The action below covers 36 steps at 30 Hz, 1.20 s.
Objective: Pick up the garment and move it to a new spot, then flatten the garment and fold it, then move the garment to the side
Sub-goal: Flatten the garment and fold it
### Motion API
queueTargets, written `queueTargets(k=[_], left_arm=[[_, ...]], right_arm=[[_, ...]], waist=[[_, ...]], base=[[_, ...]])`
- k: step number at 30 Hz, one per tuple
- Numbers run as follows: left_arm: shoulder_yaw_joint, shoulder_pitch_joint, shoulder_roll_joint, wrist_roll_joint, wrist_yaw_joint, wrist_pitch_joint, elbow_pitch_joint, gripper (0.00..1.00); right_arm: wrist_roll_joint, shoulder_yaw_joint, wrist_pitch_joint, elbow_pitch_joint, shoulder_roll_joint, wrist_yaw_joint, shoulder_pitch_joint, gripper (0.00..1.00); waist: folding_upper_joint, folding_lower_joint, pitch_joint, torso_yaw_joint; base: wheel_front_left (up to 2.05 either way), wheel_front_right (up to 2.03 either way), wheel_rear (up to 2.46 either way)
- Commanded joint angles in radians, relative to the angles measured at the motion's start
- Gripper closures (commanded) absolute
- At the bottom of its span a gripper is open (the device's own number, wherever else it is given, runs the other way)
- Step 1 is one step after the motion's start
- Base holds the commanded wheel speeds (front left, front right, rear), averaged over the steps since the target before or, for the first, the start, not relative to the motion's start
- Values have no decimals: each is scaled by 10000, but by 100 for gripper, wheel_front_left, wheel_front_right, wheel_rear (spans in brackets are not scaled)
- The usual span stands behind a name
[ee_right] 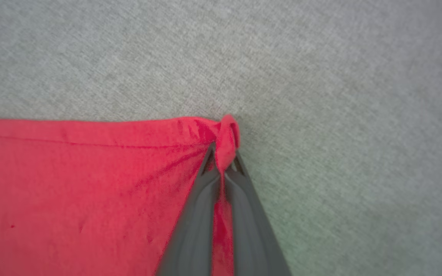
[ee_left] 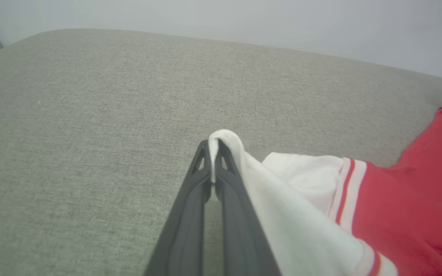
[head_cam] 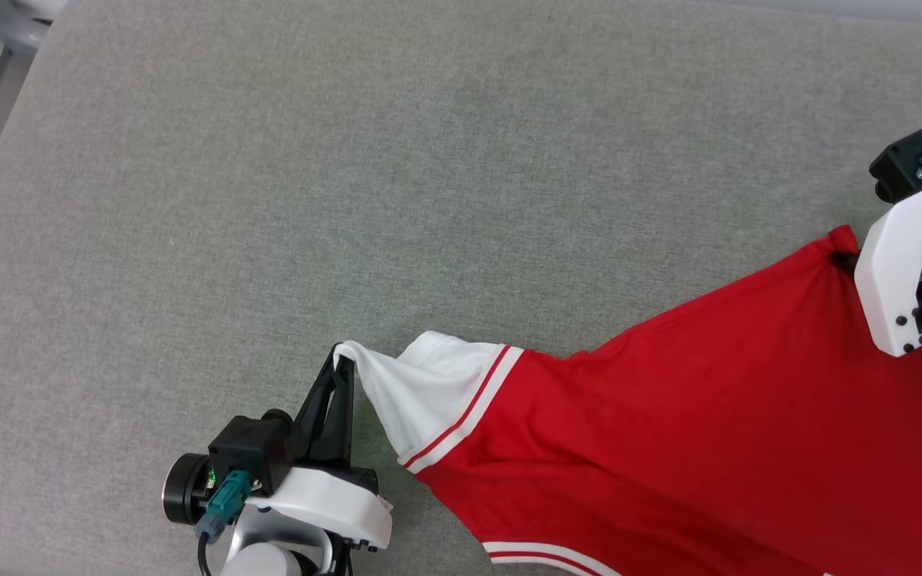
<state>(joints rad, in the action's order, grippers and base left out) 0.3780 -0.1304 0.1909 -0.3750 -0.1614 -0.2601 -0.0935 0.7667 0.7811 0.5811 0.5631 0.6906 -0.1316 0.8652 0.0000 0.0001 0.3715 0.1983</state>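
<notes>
Your left gripper (ee_left: 213,152) is pinched tight on the shirt (head_cam: 709,416) by its white sleeve, right gripper (ee_right: 224,164) clamped on a red corner.

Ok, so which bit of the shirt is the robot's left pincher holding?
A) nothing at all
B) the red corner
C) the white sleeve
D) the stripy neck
C: the left gripper is shut on the white sleeve of the garment, while the right gripper pinches the red corner.

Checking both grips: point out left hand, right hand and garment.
garment (head_cam: 709,416): head view, red body panel.
left hand (ee_left: 213,149): left wrist view, between fingertips pinching sleeve.
right hand (ee_right: 224,157): right wrist view, between fingertips pinching corner.
</notes>
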Motion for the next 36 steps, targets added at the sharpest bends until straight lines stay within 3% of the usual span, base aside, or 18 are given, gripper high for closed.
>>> queueTargets(k=[1,9,17,26,36], left_arm=[[-49,-42,37,36,39,-69,-26,100],[-88,3,459,308,191,-70,-64,100],[-318,-505,978,349,201,262,532,100],[-727,-1823,1327,281,301,533,1071,100],[-728,-4250,1775,567,779,1225,1483,100]], right_arm=[[65,178,-166,171,0,18,36,100],[693,832,-1933,-78,245,17,364,100],[1223,840,-3868,-393,456,17,-84,100],[1365,-284,-5099,-1140,354,17,-468,100],[601,-2169,-5194,-2273,211,17,-614,100]], waist=[[0,-1,-167,-118],[0,-1,-1131,-500],[0,-1,-2195,-974],[0,-1,-2898,-1654],[0,-1,-2817,-1993]], base=[[0,0,0],[0,0,0],[0,0,0],[0,0,0],[0,0,0]])
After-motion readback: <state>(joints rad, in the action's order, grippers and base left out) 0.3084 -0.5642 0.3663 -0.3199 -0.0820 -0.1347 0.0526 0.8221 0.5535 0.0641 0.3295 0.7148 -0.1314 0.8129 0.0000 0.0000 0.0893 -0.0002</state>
